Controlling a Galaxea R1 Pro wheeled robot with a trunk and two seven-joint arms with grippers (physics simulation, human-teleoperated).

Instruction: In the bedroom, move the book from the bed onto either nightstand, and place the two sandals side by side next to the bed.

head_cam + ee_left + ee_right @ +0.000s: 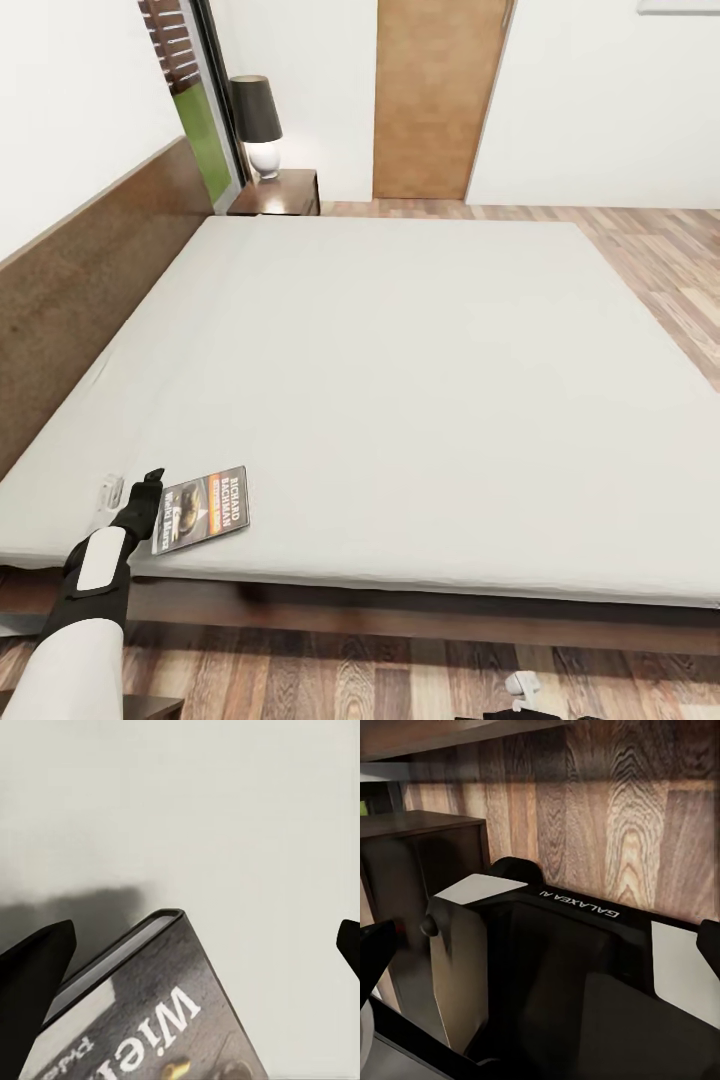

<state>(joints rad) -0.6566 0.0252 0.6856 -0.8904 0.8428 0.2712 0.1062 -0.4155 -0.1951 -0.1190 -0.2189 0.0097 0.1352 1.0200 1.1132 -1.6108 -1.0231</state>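
The book [201,509] lies flat near the front left corner of the bed [400,380], its dark cover with the orange band facing up. My left gripper [150,482] hovers low at the book's left edge, over the pale mattress. In the left wrist view the book's corner [161,1005] sits between the gripper's [193,958] widely spread dark fingers [34,982], which do not touch it. A nightstand [283,192] stands by the far side of the headboard. My right gripper [544,945] is open, low near my own base. The sandals are out of view.
A dark-shaded lamp [258,120] stands on the far nightstand. A brown door [435,95] is beyond the bed, with wood-plank floor [660,260] to the right. A dark wooden cabinet corner [150,706] shows by my left arm, and again as a cabinet [424,862] beside my base [577,967].
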